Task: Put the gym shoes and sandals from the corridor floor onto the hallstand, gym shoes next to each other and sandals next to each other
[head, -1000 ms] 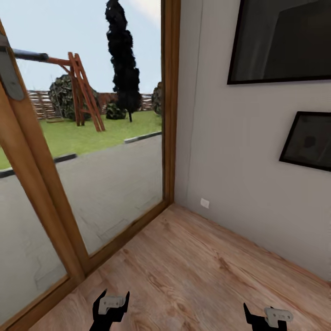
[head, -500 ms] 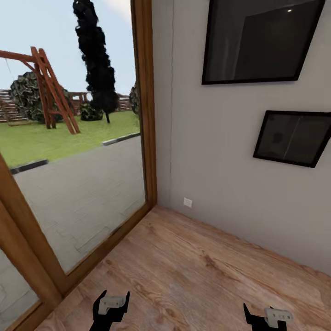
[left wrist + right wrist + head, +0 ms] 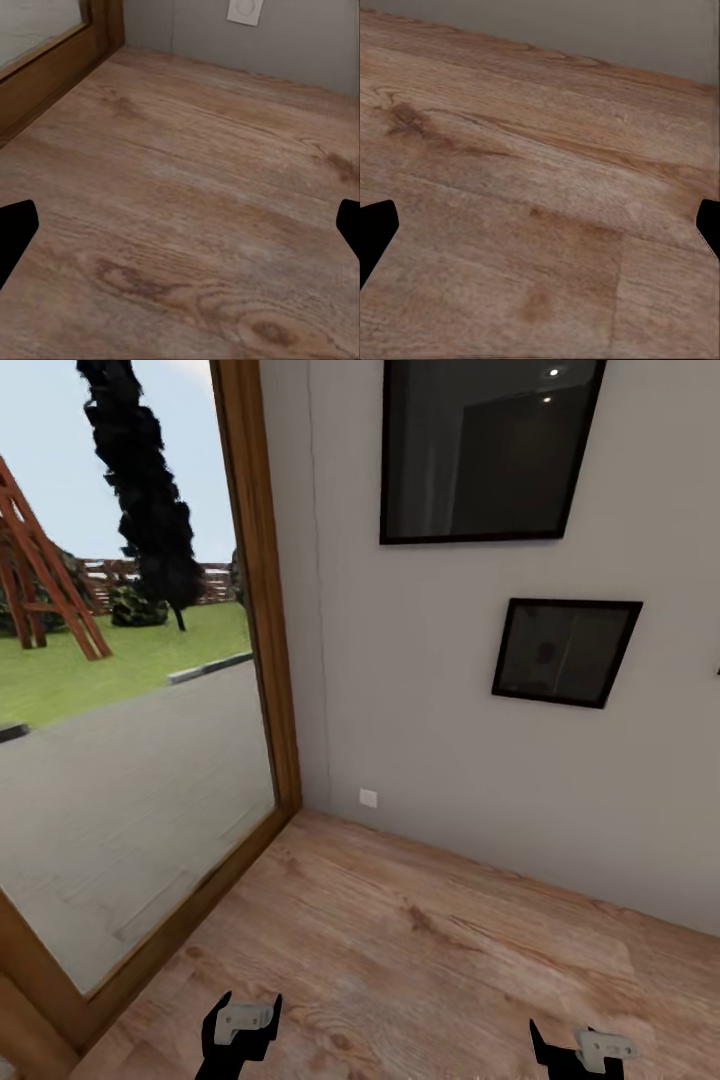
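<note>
Where the wood-plank floor (image 3: pixel 420 950) runs up to the grey wall (image 3: pixel 450 740), a corner forms beside a tall glass door with a brown wooden frame (image 3: pixel 262 590). Both grippers hang low over bare boards at the near edge of the head view: the left gripper (image 3: pixel 240 1028) nearer the door, the right gripper (image 3: pixel 580 1050) out toward the wall side. Each has its jaws spread wide and nothing between them; in the left wrist view the two dark fingertips (image 3: pixel 15 232) sit at opposite edges with plain floor (image 3: pixel 187 210) between, and the right wrist view gives the same spread over the floor (image 3: pixel 540 225).

Of the task's things, the floor alone is in view here, and nothing lies on it. Its boards stretch open from the grippers to the wall's foot and to the door's bottom rail (image 3: pixel 190 920). A small white socket plate (image 3: pixel 369 797) sits low on the wall near the corner. Two dark framed pictures hang higher up, a large one (image 3: pixel 480 450) above a smaller one (image 3: pixel 565 650). Through the glass lie pavement, grass, a dark tree (image 3: pixel 140 490) and a red wooden frame (image 3: pixel 40 580).
</note>
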{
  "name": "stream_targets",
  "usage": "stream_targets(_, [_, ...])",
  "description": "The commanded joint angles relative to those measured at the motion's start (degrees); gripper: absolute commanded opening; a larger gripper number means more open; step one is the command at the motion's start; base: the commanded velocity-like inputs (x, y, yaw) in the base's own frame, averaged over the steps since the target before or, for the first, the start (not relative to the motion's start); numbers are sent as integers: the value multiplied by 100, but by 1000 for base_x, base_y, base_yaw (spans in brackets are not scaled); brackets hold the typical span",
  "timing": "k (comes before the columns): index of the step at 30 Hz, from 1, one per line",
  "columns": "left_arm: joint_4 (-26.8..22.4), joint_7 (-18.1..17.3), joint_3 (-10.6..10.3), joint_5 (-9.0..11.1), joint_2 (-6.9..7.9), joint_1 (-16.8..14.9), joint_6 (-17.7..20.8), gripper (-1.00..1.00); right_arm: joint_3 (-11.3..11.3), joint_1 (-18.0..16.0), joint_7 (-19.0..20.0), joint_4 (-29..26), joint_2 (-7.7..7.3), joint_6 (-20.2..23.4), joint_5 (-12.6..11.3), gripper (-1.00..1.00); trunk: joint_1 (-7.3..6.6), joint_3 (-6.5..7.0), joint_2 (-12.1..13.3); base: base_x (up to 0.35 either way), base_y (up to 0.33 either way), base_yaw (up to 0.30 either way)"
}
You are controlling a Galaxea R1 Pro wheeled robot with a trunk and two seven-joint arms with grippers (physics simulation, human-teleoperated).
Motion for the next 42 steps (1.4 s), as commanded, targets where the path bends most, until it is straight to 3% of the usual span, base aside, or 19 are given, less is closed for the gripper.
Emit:
stream_targets(1, [3, -30, 1, 33, 1, -2, -14, 100, -35, -5, 52, 6, 4, -17, 0, 100, -1, -5, -2, 0, 0, -300])
stream_targets(42, [-24, -30, 6, 33, 6, -2, -14, 100, -41, -5, 52, 6, 1, -10, -3, 100, -1, -5, -2, 0, 0, -300])
